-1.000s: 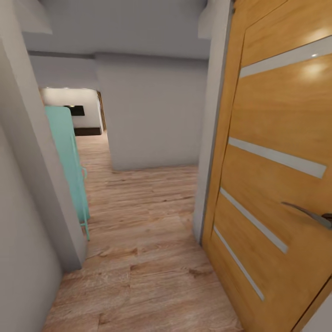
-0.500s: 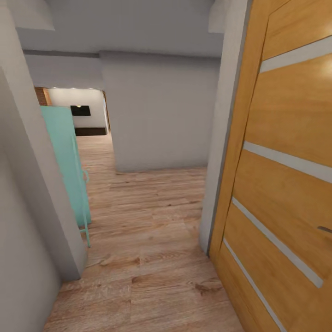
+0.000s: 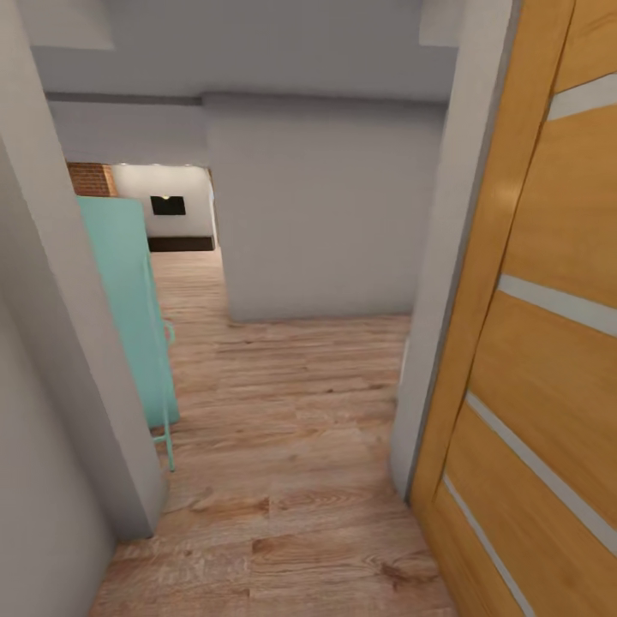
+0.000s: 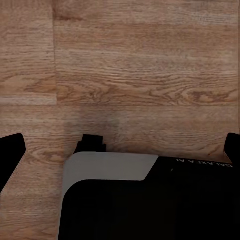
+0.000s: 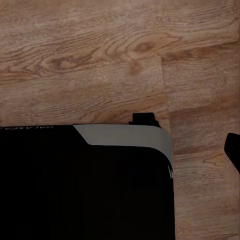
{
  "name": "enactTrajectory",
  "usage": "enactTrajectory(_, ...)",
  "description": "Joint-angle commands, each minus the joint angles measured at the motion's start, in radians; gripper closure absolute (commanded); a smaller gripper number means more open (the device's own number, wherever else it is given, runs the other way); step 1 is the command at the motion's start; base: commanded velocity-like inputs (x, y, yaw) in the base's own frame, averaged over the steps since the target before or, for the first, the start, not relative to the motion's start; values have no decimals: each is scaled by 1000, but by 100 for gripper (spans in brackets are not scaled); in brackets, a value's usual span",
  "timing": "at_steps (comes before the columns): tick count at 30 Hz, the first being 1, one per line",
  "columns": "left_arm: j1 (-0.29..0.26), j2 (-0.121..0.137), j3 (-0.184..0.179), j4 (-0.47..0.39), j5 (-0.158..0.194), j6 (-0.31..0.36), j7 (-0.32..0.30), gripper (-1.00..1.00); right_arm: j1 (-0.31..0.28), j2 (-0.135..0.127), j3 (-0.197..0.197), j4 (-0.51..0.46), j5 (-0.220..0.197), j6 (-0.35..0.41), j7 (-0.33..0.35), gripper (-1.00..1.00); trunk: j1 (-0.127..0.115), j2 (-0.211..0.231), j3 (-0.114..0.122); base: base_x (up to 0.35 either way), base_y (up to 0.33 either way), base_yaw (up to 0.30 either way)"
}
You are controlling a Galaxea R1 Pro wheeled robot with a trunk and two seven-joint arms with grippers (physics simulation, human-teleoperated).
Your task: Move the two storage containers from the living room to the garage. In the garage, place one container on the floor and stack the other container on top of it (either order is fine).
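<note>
The two storage containers are out of view, and so are the garage and its floor. Far down the hallway in the head view is the living room (image 3: 171,224), with a brick wall (image 3: 90,178), a wall TV (image 3: 168,206) and a dark low cabinet (image 3: 182,244). My left gripper (image 4: 120,150) hangs open over light wood planks, one black fingertip (image 4: 10,156) at each side edge, nothing between them. My right gripper (image 5: 120,145) also looks open and empty; one fingertip (image 5: 233,150) is visible, over the same planks and the robot's black base (image 5: 80,185).
I stand in a narrow hallway on a wood plank floor (image 3: 283,411). A grey wall corner (image 3: 77,360) with a teal upright object (image 3: 128,308) closes the left side. An open orange wooden door (image 3: 540,343) and its grey jamb (image 3: 446,283) close the right. A grey wall (image 3: 317,214) stands ahead.
The whole head view has shifted right: the camera moved. The orange door's handle has left the picture, and more of the brick wall and the far room is visible.
</note>
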Motion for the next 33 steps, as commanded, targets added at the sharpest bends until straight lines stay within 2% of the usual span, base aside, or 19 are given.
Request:
enactTrajectory(1,0,0,6,1,8,0,-3,-100,-1,1,8,3,-10,-5,4,-100,1,-1,-1,323,0,3)
enactTrajectory(5,0,0,6,0,8,0,-3,-100,-1,1,7,3,-11,-7,4,-100,1,-1,-1,323,0,78)
enactTrajectory(16,-1,0,6,0,8,0,-3,-100,-1,0,6,3,-14,-8,4,-100,1,-1,-1,323,0,234)
enactTrajectory(33,-1,0,6,0,8,1,-3,-100,-1,-1,7,3,-14,-9,4,-100,1,-1,-1,323,0,14)
